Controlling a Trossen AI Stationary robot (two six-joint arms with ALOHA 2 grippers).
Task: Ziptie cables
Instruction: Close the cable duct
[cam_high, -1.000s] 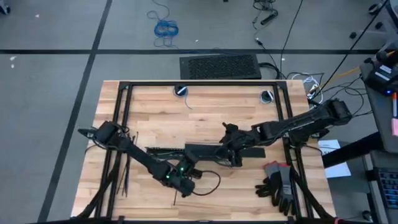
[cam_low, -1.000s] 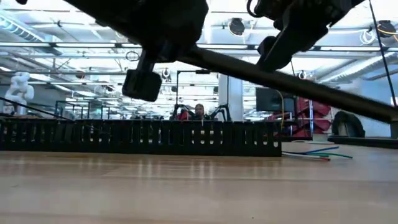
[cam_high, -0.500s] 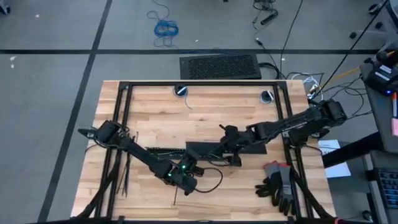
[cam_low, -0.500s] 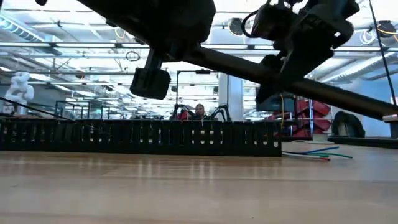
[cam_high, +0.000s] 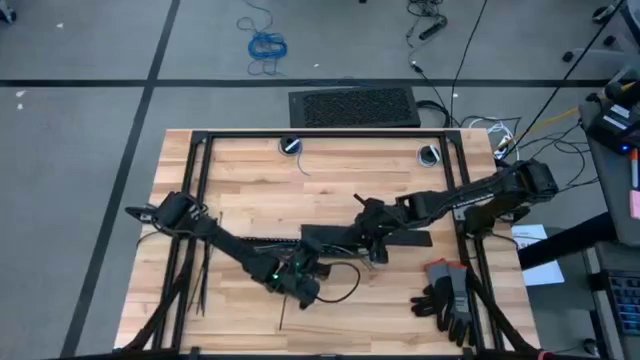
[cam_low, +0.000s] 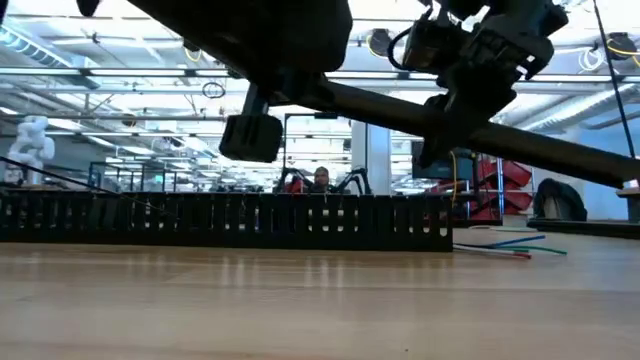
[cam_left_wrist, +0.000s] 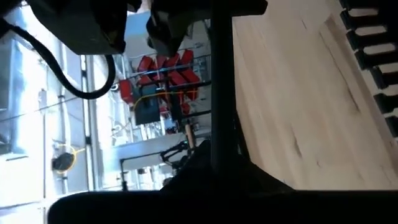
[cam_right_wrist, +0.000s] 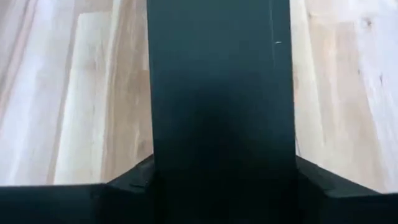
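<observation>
A long flat black bar (cam_high: 385, 238) hangs above the table's middle, with both grippers shut on it. My left gripper (cam_high: 316, 266) is at the bar's left end and my right gripper (cam_high: 366, 244) is nearer its middle. In the low view the bar (cam_low: 560, 150) slants down toward the right. The cables (cam_low: 508, 247), thin blue, green and red wires, lie flat on the wood beside the end of a slotted black duct (cam_low: 230, 222). Thin dark zipties (cam_high: 202, 282) lie near the table's left side. My left gripper has the bar by its left end, with the thin edge (cam_left_wrist: 221, 93) running away from the fingers. The gripper's own body hides the place of contact. The bar is clear of the table. My right gripper pinches the bar across its width. The flat face (cam_right_wrist: 221, 93) fills the gap between the two fingers (cam_right_wrist: 127, 180), which lie along it. The bar is lifted clear of the wood.
A black frame (cam_high: 320, 135) runs round the tabletop. Dark gloves (cam_high: 448, 298) lie at the near right corner. The slotted duct (cam_high: 262, 241) lies left of centre under my left arm. Bare wood (cam_high: 330, 190) shows toward the far side.
My left gripper has barely moved, staying on the bar's left end. My right gripper has shifted slightly to the left and turned a little. The bar stays lifted.
</observation>
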